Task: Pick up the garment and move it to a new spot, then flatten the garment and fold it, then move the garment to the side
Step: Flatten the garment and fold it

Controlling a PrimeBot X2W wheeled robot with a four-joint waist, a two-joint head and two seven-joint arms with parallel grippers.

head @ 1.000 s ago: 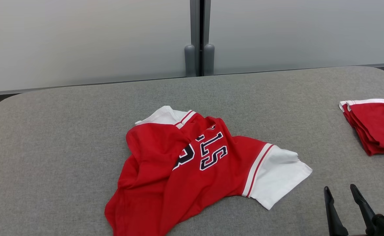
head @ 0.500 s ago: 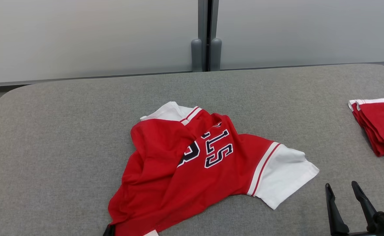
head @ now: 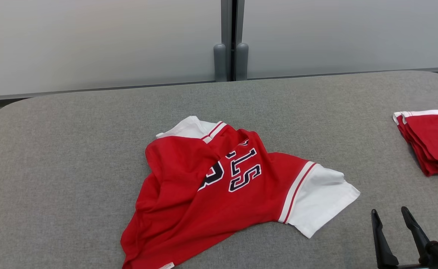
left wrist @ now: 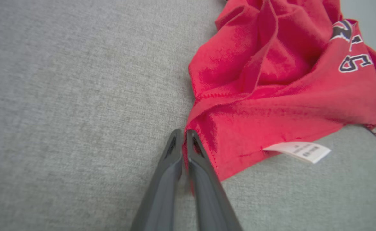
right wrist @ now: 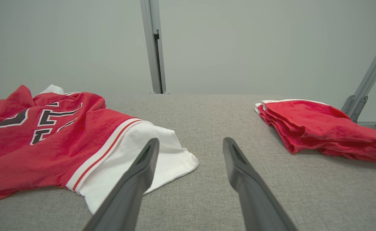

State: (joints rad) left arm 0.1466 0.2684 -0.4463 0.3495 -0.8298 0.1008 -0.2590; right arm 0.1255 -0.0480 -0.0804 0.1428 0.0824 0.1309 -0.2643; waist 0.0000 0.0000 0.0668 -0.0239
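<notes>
Barely begun: the one crumpled red jersey lies mid-way across the grey table, not yet lifted, flattened or folded, its near-left hem corner pinched by the nearly closed left gripper, the right gripper wide and empty near right, one folded red pile far right.

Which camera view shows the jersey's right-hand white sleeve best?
Head view: the white sleeve lies whole and unobstructed. Right wrist view has it close but partly hidden; left wrist view catches a sliver at the edge.
</notes>
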